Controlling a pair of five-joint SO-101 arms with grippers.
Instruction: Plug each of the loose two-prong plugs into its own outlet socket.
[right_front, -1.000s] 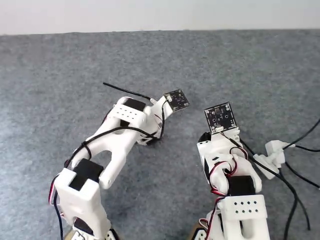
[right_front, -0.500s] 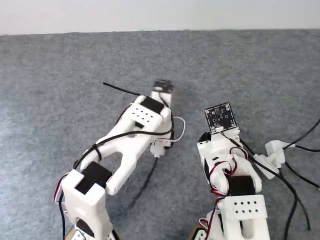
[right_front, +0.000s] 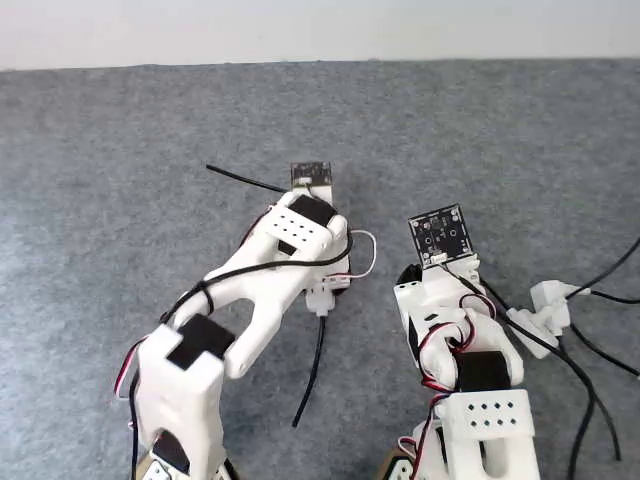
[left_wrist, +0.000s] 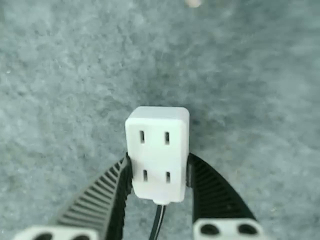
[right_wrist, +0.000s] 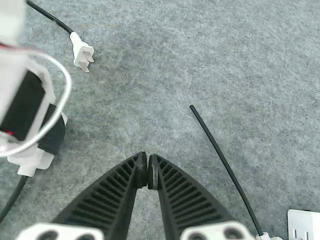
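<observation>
A white outlet block with two pairs of slots sits between my left gripper's black fingers, which are shut on its sides just above the grey carpet. Its black cord trails back beside the left arm. A loose white two-prong plug lies on the carpet beyond the left arm, and its black cord runs off to the far left. My right gripper hangs shut over bare carpet with nothing in it, well short of that plug.
White connector pieces with several black cords lie at the right, beside the right arm. A loose black cord leads to a white outlet corner. Grey carpet spreads open to the far left and back.
The left gripper has turned over the carpet, carrying the outlet block, and its cord now trails behind. The right arm has stayed still.
</observation>
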